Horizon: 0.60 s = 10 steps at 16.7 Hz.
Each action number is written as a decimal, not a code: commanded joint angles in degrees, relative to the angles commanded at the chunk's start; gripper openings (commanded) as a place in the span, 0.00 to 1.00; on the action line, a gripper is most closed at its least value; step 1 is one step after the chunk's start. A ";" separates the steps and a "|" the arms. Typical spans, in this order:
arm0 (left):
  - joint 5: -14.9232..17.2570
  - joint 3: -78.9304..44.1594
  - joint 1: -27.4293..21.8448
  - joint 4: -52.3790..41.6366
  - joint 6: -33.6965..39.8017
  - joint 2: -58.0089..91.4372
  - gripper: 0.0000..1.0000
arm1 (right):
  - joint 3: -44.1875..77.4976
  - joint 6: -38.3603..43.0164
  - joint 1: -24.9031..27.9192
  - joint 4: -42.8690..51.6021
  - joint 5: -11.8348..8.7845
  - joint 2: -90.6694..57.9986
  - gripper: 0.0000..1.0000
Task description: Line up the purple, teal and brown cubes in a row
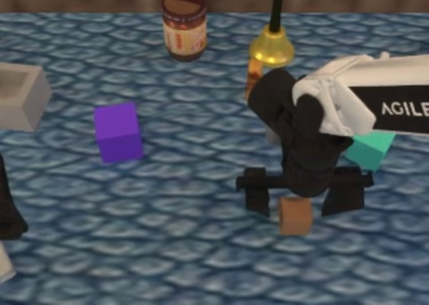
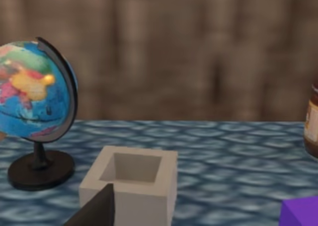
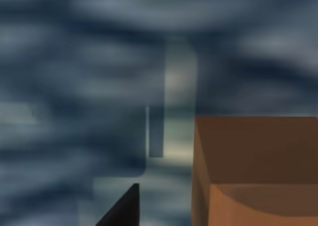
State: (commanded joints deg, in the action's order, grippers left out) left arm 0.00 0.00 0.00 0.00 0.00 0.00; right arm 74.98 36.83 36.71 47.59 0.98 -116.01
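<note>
Right gripper (image 1: 303, 199) hangs over the right half of the tabletop, fingers spread wide, brown cube (image 1: 295, 215) between them but not clamped; whether either finger touches it, hard to say. Teal cube (image 1: 371, 149) is just behind, partly hidden under the right arm. Purple cube (image 1: 118, 132) sits apart, left of centre. Grey hollow box (image 1: 21, 97) at left edge; peanut-butter jar (image 1: 184, 25) and brass bell (image 1: 271, 45) along the far edge. Left gripper (image 1: 8, 214) is parked at the left edge; can't tell its state.

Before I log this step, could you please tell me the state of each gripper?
Left gripper: parked at the table's left edge; cannot be told.
Right gripper: open, above the small tan-brown matte cube, holding nothing.
</note>
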 joint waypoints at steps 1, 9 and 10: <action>0.00 0.00 0.00 0.00 0.00 0.00 1.00 | 0.00 0.00 0.00 0.00 0.00 0.00 1.00; 0.00 0.00 0.00 0.00 0.00 0.00 1.00 | 0.85 0.06 0.01 1.00 -0.01 0.36 1.00; 0.00 0.00 0.00 0.00 0.00 0.00 1.00 | 1.83 0.14 0.04 2.39 -0.01 0.87 1.00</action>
State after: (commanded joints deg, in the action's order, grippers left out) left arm 0.00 0.00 0.00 0.00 0.00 0.00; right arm 76.81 36.97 36.75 49.97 0.96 -115.15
